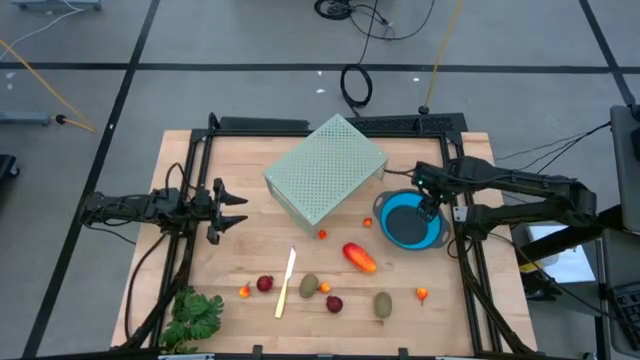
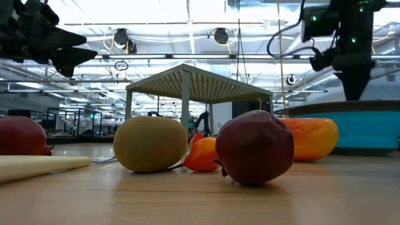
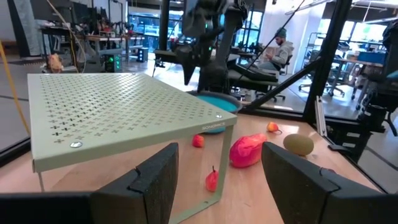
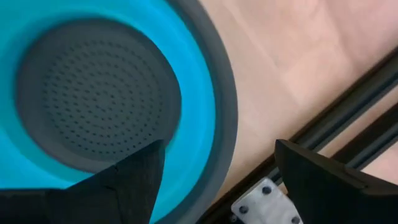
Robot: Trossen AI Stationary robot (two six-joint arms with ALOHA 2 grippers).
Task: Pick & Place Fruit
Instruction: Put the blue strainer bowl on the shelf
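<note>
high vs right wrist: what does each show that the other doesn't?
Only the high view shows the fruit scattered on the table: the orange-red oblong, brown-green ovals, dark red balls, plus the perforated green shelf, the leafy bunch, the cream stick and the left gripper, open near the left edge.

Only the right wrist view shows the blue bowl's perforated grey bottom, with no fruit on the part seen.

Both show that bowl, the wood beside it, the black frame rail, and the right gripper open above the bowl.
</note>
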